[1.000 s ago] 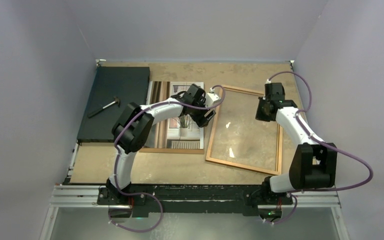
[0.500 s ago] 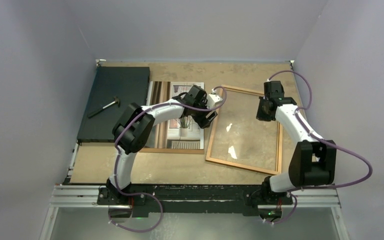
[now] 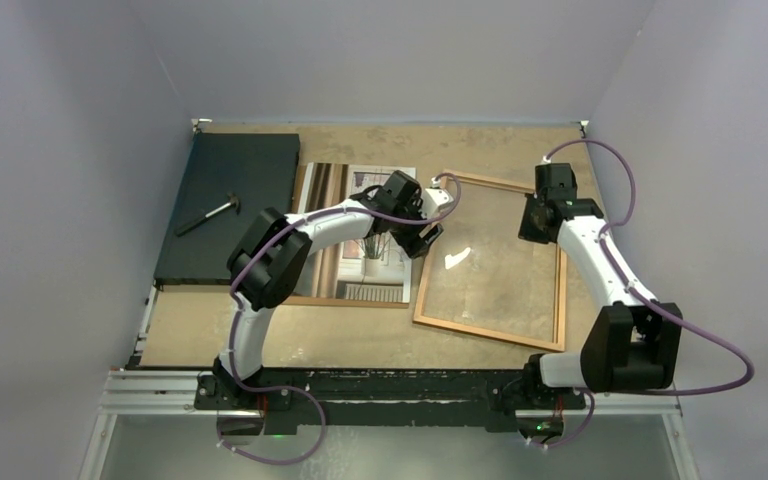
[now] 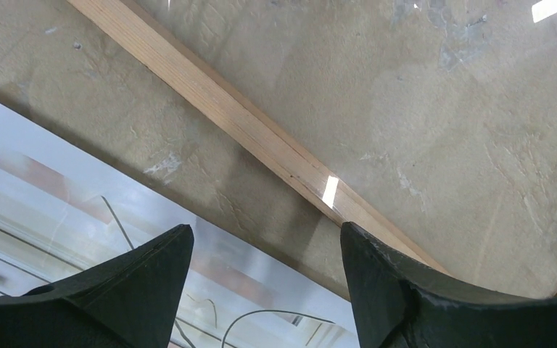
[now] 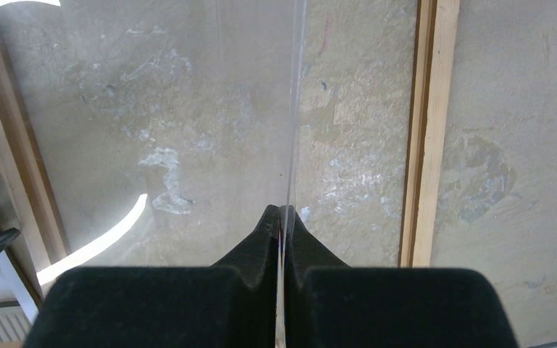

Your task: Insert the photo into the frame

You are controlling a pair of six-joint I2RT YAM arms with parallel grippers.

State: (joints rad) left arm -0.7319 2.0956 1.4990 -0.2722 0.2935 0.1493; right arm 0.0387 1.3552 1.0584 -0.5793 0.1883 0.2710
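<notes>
- Your left claw point(image 4: 265, 230): black tapered fingers spread wide, holding nothing, over the gap between the photo point(image 3: 375, 275) and the frame point(image 3: 488, 333). You cannot tell whether it touches either.
- Your right claw point(image 5: 281, 214): pinched tight on the thin edge of the clear glass pane point(image 5: 291, 145), over the frame's far right part.
- Frame: narrow orange-brown wooden rails, rectangular, on the right half of the worktop point(image 3: 380, 140), skewed to its edges.
- Photo: thin paper print, flat at mid-worktop, just left of the frame.
- Worktop: mottled tan, scuffed.
</notes>
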